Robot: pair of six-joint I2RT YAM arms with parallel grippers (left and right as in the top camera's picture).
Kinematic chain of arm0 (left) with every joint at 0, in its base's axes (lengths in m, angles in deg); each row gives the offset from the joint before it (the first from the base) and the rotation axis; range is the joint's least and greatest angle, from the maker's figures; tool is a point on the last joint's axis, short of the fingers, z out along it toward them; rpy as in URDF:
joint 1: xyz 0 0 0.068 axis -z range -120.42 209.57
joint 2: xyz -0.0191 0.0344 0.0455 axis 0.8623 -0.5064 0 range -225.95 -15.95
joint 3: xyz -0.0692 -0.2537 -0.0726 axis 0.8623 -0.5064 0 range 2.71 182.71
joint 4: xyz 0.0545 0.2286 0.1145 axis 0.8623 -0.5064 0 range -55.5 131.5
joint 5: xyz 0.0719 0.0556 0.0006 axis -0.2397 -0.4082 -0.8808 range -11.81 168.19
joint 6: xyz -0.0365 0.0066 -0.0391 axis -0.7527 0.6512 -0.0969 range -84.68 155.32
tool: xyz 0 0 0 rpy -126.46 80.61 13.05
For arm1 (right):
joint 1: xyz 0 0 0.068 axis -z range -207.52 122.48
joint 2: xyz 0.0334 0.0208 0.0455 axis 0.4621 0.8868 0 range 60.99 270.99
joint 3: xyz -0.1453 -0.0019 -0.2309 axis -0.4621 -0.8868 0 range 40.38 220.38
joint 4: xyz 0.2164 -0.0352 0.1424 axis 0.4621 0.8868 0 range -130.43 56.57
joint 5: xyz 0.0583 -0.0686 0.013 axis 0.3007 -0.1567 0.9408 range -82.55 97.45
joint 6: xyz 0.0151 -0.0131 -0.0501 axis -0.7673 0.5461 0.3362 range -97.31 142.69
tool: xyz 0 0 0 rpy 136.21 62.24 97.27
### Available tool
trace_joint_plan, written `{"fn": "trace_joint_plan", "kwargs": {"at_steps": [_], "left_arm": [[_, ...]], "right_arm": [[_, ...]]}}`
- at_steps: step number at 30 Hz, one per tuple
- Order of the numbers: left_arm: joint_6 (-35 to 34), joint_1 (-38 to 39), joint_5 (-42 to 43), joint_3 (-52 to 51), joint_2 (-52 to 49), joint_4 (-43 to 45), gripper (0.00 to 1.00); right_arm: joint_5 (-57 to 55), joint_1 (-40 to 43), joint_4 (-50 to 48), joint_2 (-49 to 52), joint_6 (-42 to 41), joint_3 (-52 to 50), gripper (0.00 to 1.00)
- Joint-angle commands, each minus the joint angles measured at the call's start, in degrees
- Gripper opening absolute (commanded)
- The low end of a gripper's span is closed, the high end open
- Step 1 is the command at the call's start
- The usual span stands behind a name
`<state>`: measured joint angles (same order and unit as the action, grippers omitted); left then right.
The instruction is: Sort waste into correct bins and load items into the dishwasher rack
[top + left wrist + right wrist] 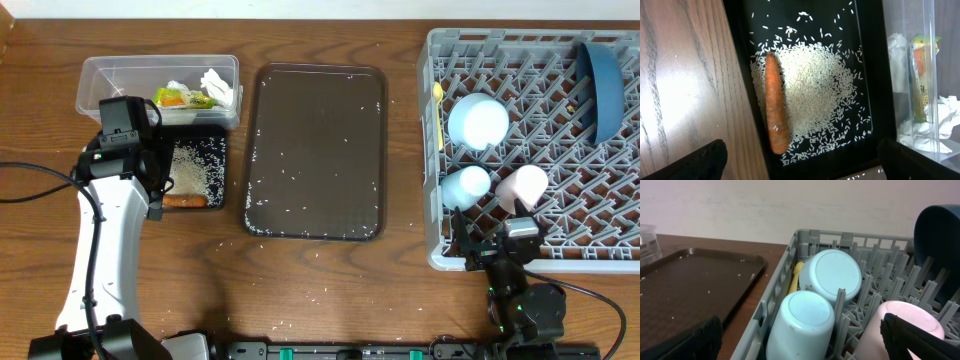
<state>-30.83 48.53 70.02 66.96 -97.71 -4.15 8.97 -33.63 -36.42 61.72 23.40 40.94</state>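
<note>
1. Grey plastic lattice crate, our dishwasher rack [560,262], fills the 3 o'clock side of the wooden surface [400,310].
2. Inside it the white bowl [478,120], the light blue cup [467,185] and the pink cup [527,183] sit mouth-down among the pegs, which we judge lets water run off. The round dark blue plate [605,90] stands on edge at 2 o'clock for the same reason. The pale yellow spoon [438,100] lies along the 9 o'clock wall.
3. At 10 o'clock the waste is split by kind. The crumpled white paper [215,82] and the small yellow printed wrapper [180,98] lie in the clear rectangular plastic box [100,70]. Just beside its 6 o'clock side, the shallow black rectangular tray [872,90] holds a heap of white rice grains [815,90]. The thin orange carrot-like stick [775,105] lies along the heap's edge.
4. Our left tool [800,167] hovers over that black tray, fingers spread wide and gripping nothing.
5. Our right tool [800,340] sits at the rack's 6 o'clock wall, facing the cups, equally spread and empty.
6. The large dark brown serving tray [320,130] in the middle carries scattered grains, and a few more dot the surface near 6 o'clock. We judge these are all that remains. They look too small to pinch one by one, so tipping or sweeping would probably suit better.
</note>
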Motion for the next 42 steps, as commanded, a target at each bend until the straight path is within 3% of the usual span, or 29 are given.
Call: {"fn": "trace_joint_plan", "kwargs": {"at_steps": [1, 19, 24, 28, 35, 38, 42], "left_arm": [[0.1, -0.2, -1.4, 0.7, -0.1, -0.2, 0.98], [0.1, -0.2, -1.6, 0.7, -0.1, -1.4, 0.98], [1.3, -0.5, -4.9, 0.5, 1.1, -2.1, 0.98], [13.7, -0.4, -4.6, -1.1, 6.0, 1.8, 0.98], [48.0, 2.8, 2.5, -10.9, 24.6, 16.5, 0.98], [53.9, 4.2, 3.3, -17.8, 33.5, 21.8, 0.98], [54.8, 4.7, 3.3, -29.1, 45.7, 29.5, 0.98]], "right_arm": [[-0.2, 0.7, 0.1, -0.4, 0.9, -0.2, 0.99], [-0.2, 0.7, 0.1, -0.4, 0.9, -0.2, 0.99], [-0.2, 0.7, 0.1, -0.4, 0.9, -0.2, 0.99], [-0.2, 0.7, 0.1, -0.4, 0.9, -0.2, 0.99], [-0.2, 0.7, 0.1, -0.4, 0.9, -0.2, 0.99], [-0.2, 0.7, 0.1, -0.4, 0.9, -0.2, 0.99], [-0.2, 0.7, 0.1, -0.4, 0.9, -0.2, 0.99]]}}
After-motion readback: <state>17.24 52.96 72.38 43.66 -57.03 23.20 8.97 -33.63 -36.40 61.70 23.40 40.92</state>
